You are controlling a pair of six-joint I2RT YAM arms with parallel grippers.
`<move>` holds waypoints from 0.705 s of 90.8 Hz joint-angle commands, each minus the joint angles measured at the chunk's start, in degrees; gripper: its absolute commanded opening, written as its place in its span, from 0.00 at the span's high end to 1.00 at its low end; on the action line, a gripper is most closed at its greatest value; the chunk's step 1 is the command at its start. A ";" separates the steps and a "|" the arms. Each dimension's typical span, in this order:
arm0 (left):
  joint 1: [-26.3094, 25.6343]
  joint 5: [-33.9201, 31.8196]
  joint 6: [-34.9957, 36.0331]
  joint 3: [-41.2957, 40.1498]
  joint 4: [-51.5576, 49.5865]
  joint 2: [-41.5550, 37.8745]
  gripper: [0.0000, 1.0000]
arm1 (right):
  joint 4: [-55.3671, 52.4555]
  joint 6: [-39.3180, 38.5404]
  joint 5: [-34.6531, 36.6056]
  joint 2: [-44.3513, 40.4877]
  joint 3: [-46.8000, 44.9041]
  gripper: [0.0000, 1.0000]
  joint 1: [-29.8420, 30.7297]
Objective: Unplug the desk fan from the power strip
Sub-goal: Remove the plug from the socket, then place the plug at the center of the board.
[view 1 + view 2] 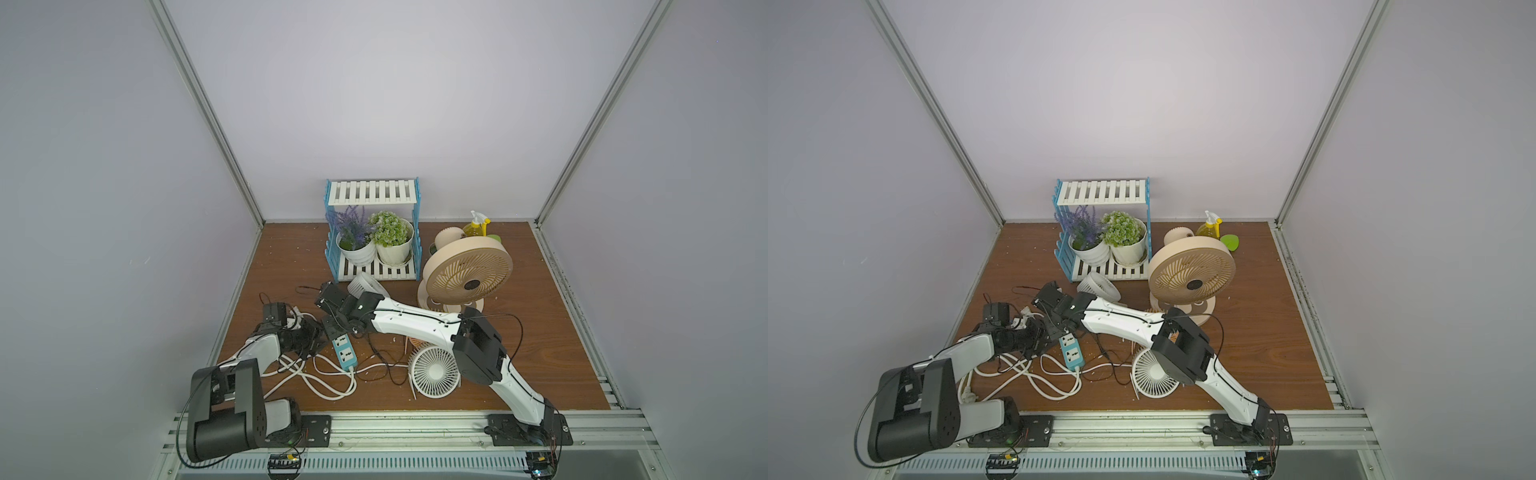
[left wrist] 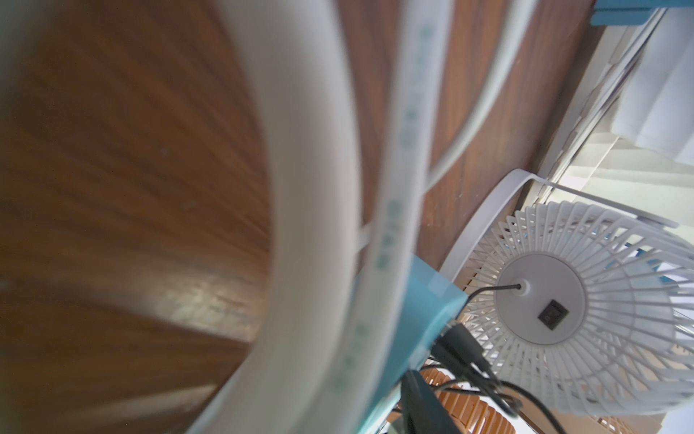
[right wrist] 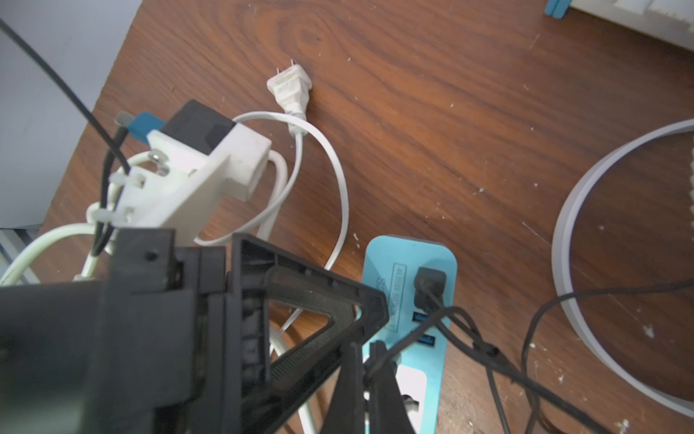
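I'm holding my right gripper (image 3: 370, 375) clenched over the power strip (image 1: 343, 350), which is lying nearer the left edge of the bench (image 1: 519, 332). Its long axis is running front to back, USB end toward the back edge. The black plug (image 3: 430, 280) is sitting just ahead of my fingertips, and its thin cord is crossing them. I cannot tell if it's pinched, nor how my left gripper (image 1: 312, 334), alongside the strip, is set. The strip is showing teal, narrow, white-socketed, its thick white cord looping frontward.
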 commanded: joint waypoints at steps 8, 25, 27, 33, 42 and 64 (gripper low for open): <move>-0.72 -12.68 0.40 -3.61 -8.06 3.65 0.54 | 1.14 0.54 0.31 -5.32 -3.18 1.00 -0.94; -0.72 -12.54 0.23 -3.63 -7.97 3.58 0.54 | 0.51 -0.65 0.77 -10.91 -7.68 1.00 -1.80; -0.72 -12.46 0.23 -3.64 -7.92 3.57 0.54 | 0.50 -0.81 0.77 -11.74 -8.69 1.00 -2.08; -0.76 -12.32 0.14 -3.63 -7.94 3.40 0.54 | 0.35 -0.89 0.77 -14.59 -12.64 1.00 -2.89; -0.72 -12.14 0.06 -3.64 -7.80 3.23 0.53 | 0.59 -0.96 0.94 -18.88 -19.46 1.00 -4.33; -0.73 -11.98 -0.26 -3.73 -7.61 2.79 0.53 | 1.95 -1.77 -1.08 -23.66 -29.08 0.96 -6.85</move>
